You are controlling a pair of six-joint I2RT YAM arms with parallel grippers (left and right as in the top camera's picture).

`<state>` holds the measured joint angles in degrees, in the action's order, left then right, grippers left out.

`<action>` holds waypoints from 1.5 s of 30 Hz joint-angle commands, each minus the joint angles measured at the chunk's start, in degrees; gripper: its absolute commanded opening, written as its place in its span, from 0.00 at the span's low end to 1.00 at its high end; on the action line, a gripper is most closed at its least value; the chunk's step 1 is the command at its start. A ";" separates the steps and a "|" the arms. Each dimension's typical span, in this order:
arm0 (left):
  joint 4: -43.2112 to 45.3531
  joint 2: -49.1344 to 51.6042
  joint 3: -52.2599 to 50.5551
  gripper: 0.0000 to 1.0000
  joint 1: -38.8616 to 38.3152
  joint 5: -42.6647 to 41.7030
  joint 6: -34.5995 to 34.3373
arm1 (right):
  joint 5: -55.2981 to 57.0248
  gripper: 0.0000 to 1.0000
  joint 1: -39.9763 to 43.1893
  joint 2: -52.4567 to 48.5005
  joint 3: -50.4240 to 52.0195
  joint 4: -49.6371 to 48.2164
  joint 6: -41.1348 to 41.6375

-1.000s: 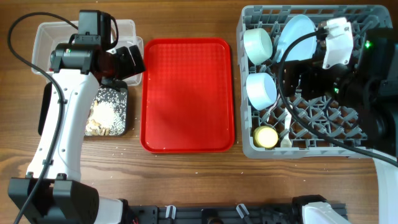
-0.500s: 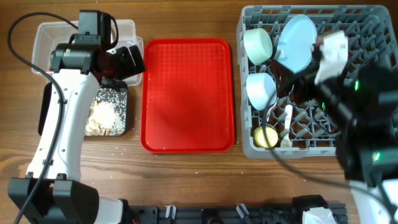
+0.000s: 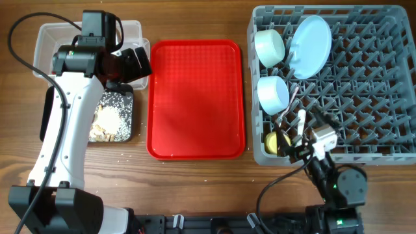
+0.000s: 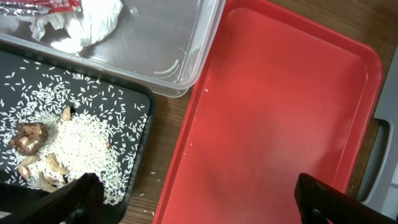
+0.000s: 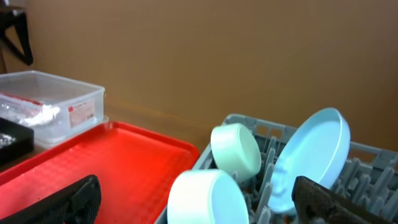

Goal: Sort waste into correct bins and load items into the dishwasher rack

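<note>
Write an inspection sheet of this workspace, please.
Surface: wooden table, stray rice grains.
Job's things: clear rectangular plastic tub holds crumpled white paper and red sauce packet; shallow black rectangular tray holds white rice scraps; grey pegged plastic rack holds light blue round plate, pale green bowl, light blue bowl, small yellow cup, white plastic spoon.
Clutter: flat red serving tray.
Grippers: left gripper open, right gripper open, both hold nothing.
Cables: left black cable, right black cable.
Surroundings: brown wall.
</note>
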<state>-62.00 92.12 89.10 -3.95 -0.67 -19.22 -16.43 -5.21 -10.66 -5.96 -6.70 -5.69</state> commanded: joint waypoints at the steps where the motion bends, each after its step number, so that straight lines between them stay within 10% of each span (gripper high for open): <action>1: 0.00 -0.70 0.87 1.00 0.33 0.55 -0.70 | 0.44 1.00 -0.44 4.44 3.48 -0.37 -0.15; 38: -0.22 -3.65 0.79 1.00 0.42 4.61 2.32 | 0.92 1.00 -0.50 10.38 5.66 5.33 -0.33; 45: 22.73 -21.86 -15.52 1.00 0.44 0.72 2.36 | 0.92 1.00 -0.50 10.38 5.66 5.33 -0.33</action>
<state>-44.86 78.50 82.00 -3.95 2.22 -17.69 -16.23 -5.48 -1.06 -0.45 -1.30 -5.72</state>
